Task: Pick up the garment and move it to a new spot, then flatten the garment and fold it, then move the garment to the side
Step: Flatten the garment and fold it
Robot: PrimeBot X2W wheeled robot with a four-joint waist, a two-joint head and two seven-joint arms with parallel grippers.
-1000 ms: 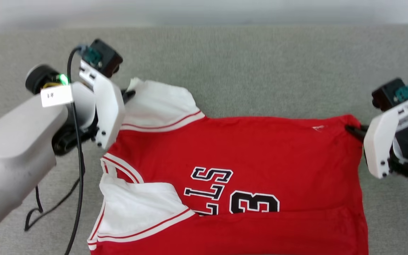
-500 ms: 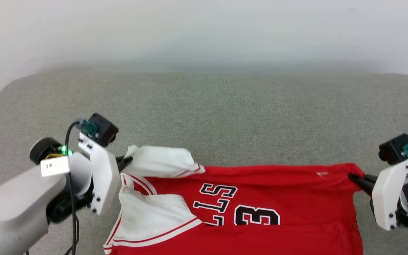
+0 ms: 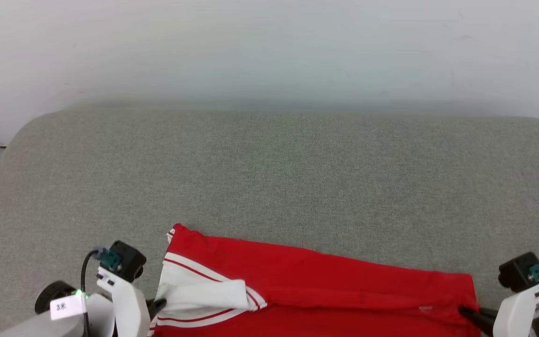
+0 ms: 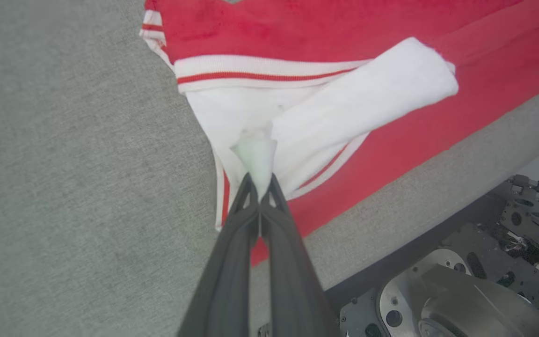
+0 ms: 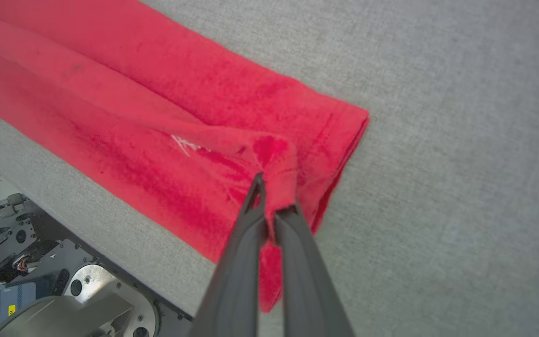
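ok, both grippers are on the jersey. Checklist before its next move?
1. Left gripper shut on the white sleeve: ok.
2. Right gripper shut on a red corner of the garment: ok.
3. Garment fully on the grey surface: ok. A grey strip lies between it and the near edge in both wrist views.
4. Fold lying flat: not ok. The sleeve is bunched and a ridge runs along the red cloth.
5. Lower layers aligned: cannot tell, they are covered.
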